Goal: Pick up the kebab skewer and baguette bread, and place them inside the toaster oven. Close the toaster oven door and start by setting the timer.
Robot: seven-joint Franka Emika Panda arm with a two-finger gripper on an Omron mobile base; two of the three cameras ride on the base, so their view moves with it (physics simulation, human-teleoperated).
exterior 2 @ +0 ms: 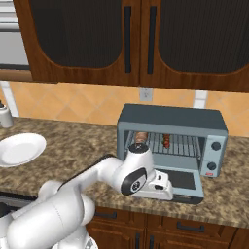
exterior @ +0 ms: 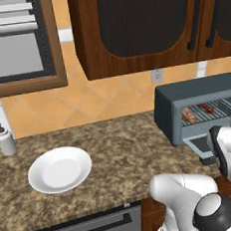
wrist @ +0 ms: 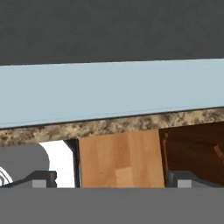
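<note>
A: Claw (wrist: 111, 183) comes first, since it sits nearest: in the hand view the two dark fingertips (wrist: 43, 178) stand wide apart with nothing between them, so it is open and empty. It hangs just at the front edge of the dropped toaster oven door (exterior 2: 181, 181), with the speckled counter (exterior: 121, 157) edge and the wooden cabinet front showing past it.

B: And the food?

A: Both pieces already lie on the wire rack inside the toaster oven (exterior 2: 171, 119). The baguette bread (exterior: 188, 114) is toward the left of the cavity, the kebab skewer (exterior 2: 167, 141) nearer the middle, apart from each other.

B: So what's left to handle is the door?

A: I'd judge so. It lies flat open, hinged at the bottom. It's a stiff metal-and-glass panel, probably light enough to swing with a push, but the glass looks slick and the panel is thin. I'd go for the outer edge where the bar handle runs, from underneath, and lift it up rather than pinch the glass.

B: Any risk?

A: The oven itself looks light; a hard shove could slide it back on the counter. After that come the knobs (exterior 2: 216, 145) on the right panel, small and round.

B: Farther off?

A: A white plate (exterior: 59, 169) and a soap dispenser (exterior: 5, 139), well to the left.
</note>
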